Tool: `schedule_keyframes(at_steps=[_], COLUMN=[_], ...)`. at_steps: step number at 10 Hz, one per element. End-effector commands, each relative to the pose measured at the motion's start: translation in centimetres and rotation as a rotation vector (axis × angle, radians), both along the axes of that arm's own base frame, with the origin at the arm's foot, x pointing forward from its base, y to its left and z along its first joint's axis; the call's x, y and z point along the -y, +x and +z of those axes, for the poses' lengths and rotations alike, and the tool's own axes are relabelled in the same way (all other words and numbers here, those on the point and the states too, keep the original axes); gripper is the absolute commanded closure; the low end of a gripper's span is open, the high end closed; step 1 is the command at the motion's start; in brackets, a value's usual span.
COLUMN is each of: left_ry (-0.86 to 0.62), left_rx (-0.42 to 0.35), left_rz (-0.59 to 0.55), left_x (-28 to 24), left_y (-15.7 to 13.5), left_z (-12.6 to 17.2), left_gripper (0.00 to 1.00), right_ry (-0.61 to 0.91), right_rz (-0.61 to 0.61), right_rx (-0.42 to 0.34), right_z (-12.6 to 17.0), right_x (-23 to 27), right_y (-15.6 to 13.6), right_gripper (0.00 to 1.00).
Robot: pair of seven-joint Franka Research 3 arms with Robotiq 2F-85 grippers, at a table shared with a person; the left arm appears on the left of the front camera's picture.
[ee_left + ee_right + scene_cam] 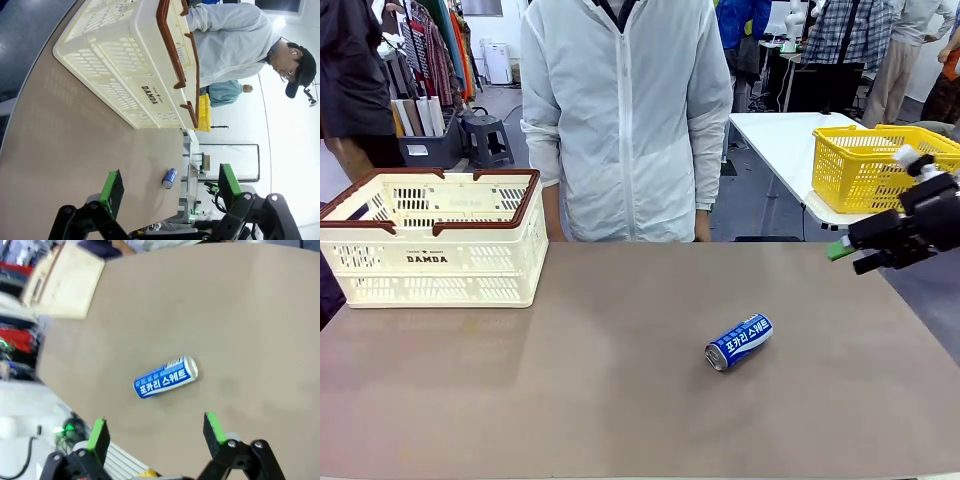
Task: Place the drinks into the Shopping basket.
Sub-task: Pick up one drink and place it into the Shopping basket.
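Front: I see my right gripper (850, 257) spread and empty. The slim blue-and-white drink can (739, 342), with Korean lettering and a silver top, lies on its side down-left of the jaws.
Left wrist: my left gripper (170, 171) is spread, with the cream slotted plastic basket (120, 65) well beyond its jaws.
Right wrist: the can lies just ahead of the jaws.

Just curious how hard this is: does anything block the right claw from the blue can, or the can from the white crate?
Nothing visible does. The open right gripper looks straight at the can, lying on its side, with no object between. From the can to the crate there is bare tabletop.
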State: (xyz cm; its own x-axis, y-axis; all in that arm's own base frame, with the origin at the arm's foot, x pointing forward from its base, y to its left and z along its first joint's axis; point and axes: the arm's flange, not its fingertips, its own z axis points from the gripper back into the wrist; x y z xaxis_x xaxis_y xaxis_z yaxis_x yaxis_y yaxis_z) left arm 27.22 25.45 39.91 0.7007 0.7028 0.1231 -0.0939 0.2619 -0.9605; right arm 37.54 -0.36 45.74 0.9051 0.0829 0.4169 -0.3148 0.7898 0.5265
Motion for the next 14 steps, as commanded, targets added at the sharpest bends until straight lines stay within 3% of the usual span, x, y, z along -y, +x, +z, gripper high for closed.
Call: schedule_keyframes(at_steps=[1, 4, 5, 6, 7, 9, 11, 13, 14], left_ry=[-0.009, -0.009, -0.009, -0.009, -0.009, -0.009, -0.009, -0.009, -0.009], left_rx=[0.025, 0.025, 0.025, 0.025, 0.025, 0.025, 0.025, 0.025, 0.025], left_rz=[0.005, 0.005, 0.005, 0.005, 0.005, 0.005, 0.005, 0.005, 0.005], left_x=[-0.1, -0.1, -0.1, -0.1, -0.1, -0.1, -0.1, -0.1, -0.1], left_y=[0.1, 0.1, 0.1, 0.1, 0.1, 0.1, 0.1, 0.1, 0.1], left_z=[0.1, 0.1, 0.1, 0.1, 0.1, 0.1, 0.1, 0.1, 0.1], left_gripper=[0.00, 0.00, 0.00, 0.00, 0.00, 0.00, 0.00, 0.00, 0.00], right_ry=[-0.206, -0.529, -0.547, -0.494, -0.496, -0.520, -0.479, -0.541, -0.524], right_rz=[-0.002, 0.023, 0.042, -0.020, 0.059, 0.046, 0.771, 1.303, 1.479], right_rx=[-0.014, -0.074, -0.067, -0.053, -0.034, -0.054, 0.178, 0.351, 0.383], right_z=[-0.4, -4.4, -5.3, -4.7, -5.1, -5.9, -6.0, -6.6, -6.9], right_x=[-5.6, -14.4, -16.2, -15.7, -15.6, -16.4, -14.7, -13.8, -13.7], right_y=[1.1, 2.0, 1.5, 1.4, 0.8, 0.8, 3.9, 5.0, 5.1], right_gripper=[0.00, 0.00, 0.00, 0.00, 0.00, 0.00, 0.00, 0.00, 0.00])
